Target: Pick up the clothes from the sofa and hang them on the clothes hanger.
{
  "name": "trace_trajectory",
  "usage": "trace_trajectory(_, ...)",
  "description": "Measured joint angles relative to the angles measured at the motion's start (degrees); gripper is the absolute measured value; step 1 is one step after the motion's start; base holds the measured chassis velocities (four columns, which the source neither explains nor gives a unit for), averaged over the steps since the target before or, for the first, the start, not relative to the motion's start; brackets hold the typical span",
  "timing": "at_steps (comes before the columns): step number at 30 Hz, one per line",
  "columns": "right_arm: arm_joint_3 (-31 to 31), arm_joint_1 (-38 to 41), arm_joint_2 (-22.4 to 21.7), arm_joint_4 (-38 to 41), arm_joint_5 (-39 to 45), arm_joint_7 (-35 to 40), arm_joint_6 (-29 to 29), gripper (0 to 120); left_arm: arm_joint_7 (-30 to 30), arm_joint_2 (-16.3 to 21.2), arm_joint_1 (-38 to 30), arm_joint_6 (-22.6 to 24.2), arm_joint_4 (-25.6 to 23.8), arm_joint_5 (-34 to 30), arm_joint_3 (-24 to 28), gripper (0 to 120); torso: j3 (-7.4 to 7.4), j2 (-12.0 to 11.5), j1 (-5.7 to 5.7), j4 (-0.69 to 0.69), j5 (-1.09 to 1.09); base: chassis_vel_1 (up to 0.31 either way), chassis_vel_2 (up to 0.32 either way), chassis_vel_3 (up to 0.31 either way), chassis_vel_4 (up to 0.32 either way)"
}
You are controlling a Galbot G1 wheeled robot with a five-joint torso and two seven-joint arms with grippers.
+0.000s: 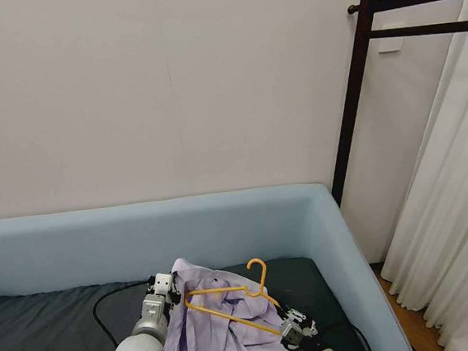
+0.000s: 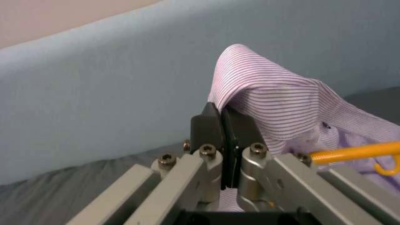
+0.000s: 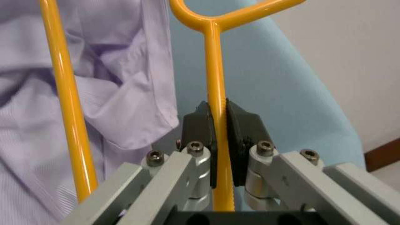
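Above the pale blue sofa (image 1: pixel 140 234), the left claw (image 2: pixel 222 123) is pinched tight on a raised fold of the lilac pinstriped shirt (image 1: pixel 224 330), which drapes down between the two arms. Against it the orange wire hanger (image 1: pixel 220 290) sits tilted, hook up toward the sofa back, its long bar slanting down rightward to the right claw (image 3: pixel 218 123), clamped on one rod. A dark wooden clothes rack (image 1: pixel 352 106) stands beyond the sofa's right end.

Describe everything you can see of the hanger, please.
The hanger is a thin, glossy orange-yellow rod, perhaps plastic or coated metal, bent into a triangle with an open hook on top. It is tilted, above the sofa, against the lilac striped shirt. The right gripper is shut on one bar.
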Motion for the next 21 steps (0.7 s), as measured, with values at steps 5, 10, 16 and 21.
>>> trace_trajectory(5, -1.81, 1.51, 1.28, -1.79, 0.15, 3.06, -2.48, 5, -1.76, -1.78, 0.18, 1.47, -1.29, 0.16, 1.13, 0, 0.0, 0.0, 0.0, 0.0, 0.0, 0.0, 0.0, 0.0, 0.0)
trace_trajectory(10, -4.3, 4.01, 2.65, -2.78, 0.53, 5.21, -3.51, 5, -5.05, -3.77, 0.3, 4.91, -3.43, 0.65, 3.15, 0, 0.0, 0.0, 0.0, 0.0, 0.01, 0.0, 0.0, 0.0, 0.0)
trace_trajectory(16, -6.79, 6.2, 3.61, -3.22, -1.64, 6.07, -3.45, 5, -7.56, -5.67, -1.3, 6.66, -3.64, 0.48, 5.83, 0, 0.0, 0.0, 0.0, 0.0, 0.01, 0.0, 0.0, 0.0, 0.0)
trace_trajectory(21, -8.56, 8.07, 4.21, -5.81, -5.72, 6.3, -2.42, 5, -9.05, -7.0, -2.58, 6.99, -3.33, -0.05, 6.63, 0, 0.0, 0.0, 0.0, 0.0, 0.01, 0.0, 0.0, 0.0, 0.0)
